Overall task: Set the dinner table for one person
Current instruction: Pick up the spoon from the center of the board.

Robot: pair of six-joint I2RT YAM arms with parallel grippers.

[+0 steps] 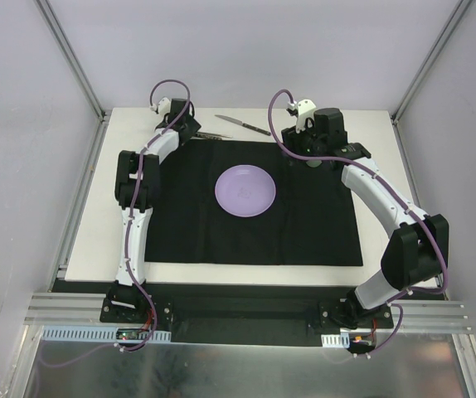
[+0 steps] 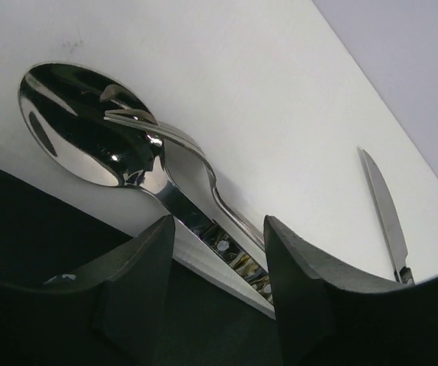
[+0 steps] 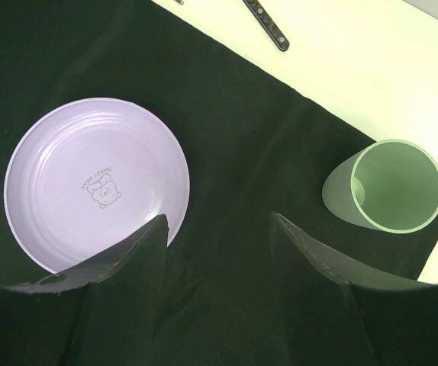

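Observation:
The white dinner table carries a black mat with a lilac plate in its middle. A spoon and a fork lie crossed at the mat's far edge on the white top. Their handles run down between the fingers of my left gripper, which is open and set low over them. A knife lies further right. My right gripper hangs open above the mat between the plate and an upright pale green cup, holding nothing.
The knife lies on the white strip behind the mat, between the two grippers. Grey frame rails edge the table. The right arm arches over the mat's right side.

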